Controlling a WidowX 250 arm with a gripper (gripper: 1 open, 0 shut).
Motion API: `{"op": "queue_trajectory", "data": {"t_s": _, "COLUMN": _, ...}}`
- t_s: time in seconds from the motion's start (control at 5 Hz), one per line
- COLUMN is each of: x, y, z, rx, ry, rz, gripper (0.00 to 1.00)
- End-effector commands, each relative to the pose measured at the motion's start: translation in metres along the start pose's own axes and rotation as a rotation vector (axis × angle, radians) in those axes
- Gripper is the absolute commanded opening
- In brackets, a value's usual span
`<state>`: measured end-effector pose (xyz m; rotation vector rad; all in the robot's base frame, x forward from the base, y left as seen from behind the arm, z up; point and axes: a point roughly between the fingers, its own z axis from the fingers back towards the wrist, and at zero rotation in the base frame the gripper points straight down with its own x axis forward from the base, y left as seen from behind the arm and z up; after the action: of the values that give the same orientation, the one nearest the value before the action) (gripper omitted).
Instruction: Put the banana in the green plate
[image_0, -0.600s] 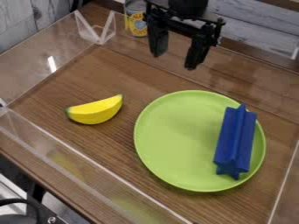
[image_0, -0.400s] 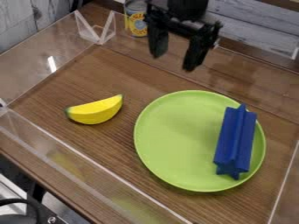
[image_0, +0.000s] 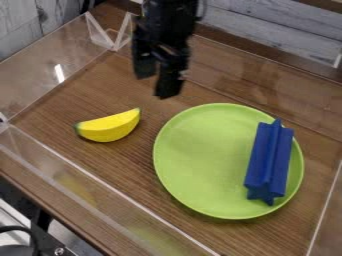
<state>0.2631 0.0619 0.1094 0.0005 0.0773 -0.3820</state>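
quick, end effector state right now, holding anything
End effector: open, holding nothing, above the table beyond the banana.

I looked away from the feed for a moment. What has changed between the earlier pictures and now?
The end effector moved left in the picture and closer to the banana, jaws open, holding nothing. The banana on the wooden table, the green plate and the blue ridged block on it stayed put.

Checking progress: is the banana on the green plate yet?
Not yet. The banana lies on the wooden table, left of the green plate, not touching it.
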Motion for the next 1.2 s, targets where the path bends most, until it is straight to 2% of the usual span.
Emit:
{"op": "queue_trajectory", "data": {"t_s": 0.0, "x": -0.014, "y": 0.018, "z": 0.007, "rx": 0.054, "ry": -0.046, "rz": -0.096, "gripper": 1.00}}
{"op": "queue_trajectory", "data": {"t_s": 0.2, "x": -0.020, "y": 0.022, "z": -0.002, "rx": 0.064, "ry": -0.051, "rz": -0.121, "gripper": 1.00}}
{"op": "queue_trajectory", "data": {"t_s": 1.0, "x": -0.039, "y": 0.040, "z": -0.041, "rx": 0.053, "ry": -0.073, "rz": -0.060, "gripper": 1.00}}
